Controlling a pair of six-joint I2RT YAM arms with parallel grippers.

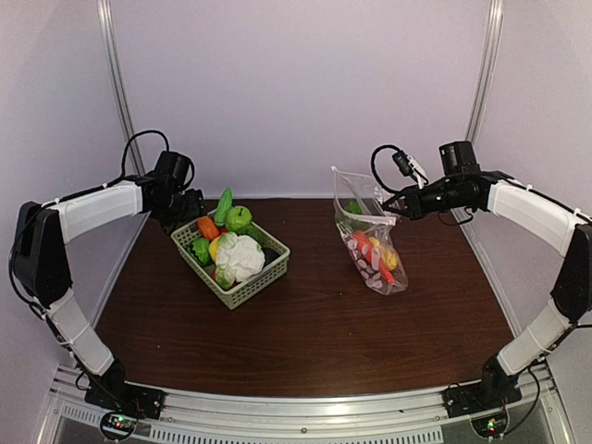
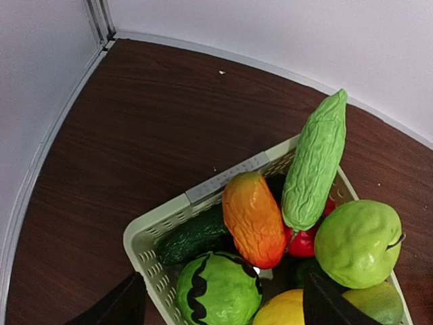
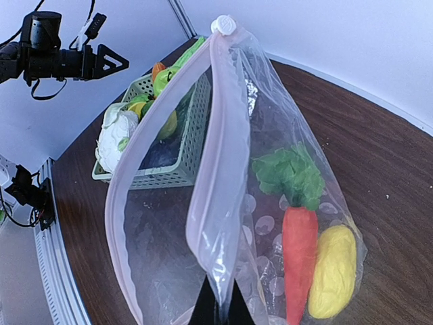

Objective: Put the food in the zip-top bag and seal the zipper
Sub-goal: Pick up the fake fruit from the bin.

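Note:
Food is piled in a pale green basket [image 1: 251,289]: a white cauliflower [image 1: 240,257], a green apple [image 2: 357,244], a long bumpy green gourd [image 2: 314,166], an orange piece [image 2: 254,220] and a striped green ball [image 2: 218,291]. My left gripper [image 2: 226,306] hangs open over the basket's far-left corner, holding nothing. The clear dotted zip-top bag [image 1: 370,239] stands at the right with its mouth gaping. Inside it lie a carrot [image 3: 300,257] and a yellow piece [image 3: 333,271]. My right gripper [image 3: 220,313] is shut on the bag's pinkish zipper strip [image 3: 218,135] and holds it up.
The basket [image 2: 145,233] sits at the table's back left, close to the left wall [image 1: 55,111]. A white slider [image 3: 223,26] sits at the zipper's far end. Bare brown tabletop [image 1: 314,333] lies between the basket and the bag and toward the near edge.

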